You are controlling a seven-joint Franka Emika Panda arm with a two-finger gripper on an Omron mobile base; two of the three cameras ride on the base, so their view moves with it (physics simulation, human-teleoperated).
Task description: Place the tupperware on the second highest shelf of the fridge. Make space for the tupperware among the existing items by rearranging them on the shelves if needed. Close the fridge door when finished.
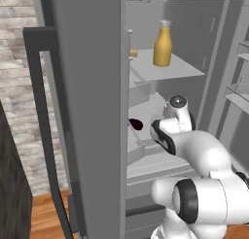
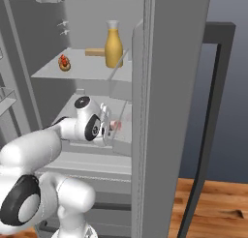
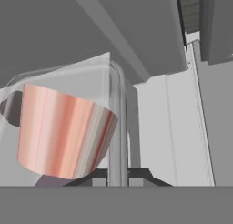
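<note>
The tupperware (image 3: 68,123), a clear tub with a pinkish-copper roll inside, sits inside the fridge (image 1: 92,111), on the shelf below the one that carries the bottle (image 1: 163,43). In the hand view its clear rim stands upright right at the gripper (image 3: 117,175), whose two dark tips are drawn close together on that thin wall, so the gripper is clenched on the tupperware. In the right base view the gripper (image 2: 112,128) reaches in under the bottle's shelf (image 2: 82,70), with a faint pink patch of the tub just past it, close to an open door's edge in the picture.

Above the tupperware, on that upper shelf, the tall orange-yellow bottle with a pale cap stands upright around the middle of the shelf's depth. Behind the bottle lies a small flat yellowish block (image 2: 95,52), and well to the side of the bottle sits a small brown item topped with red (image 2: 64,62). A dark red thing (image 1: 136,124) lies at the tupperware's level, near the fridge door (image 1: 90,136). That door stands open, its long dark handle (image 1: 46,136) toward the brick wall (image 1: 17,87). Below the fridge runs a wooden floor (image 2: 213,203).
</note>
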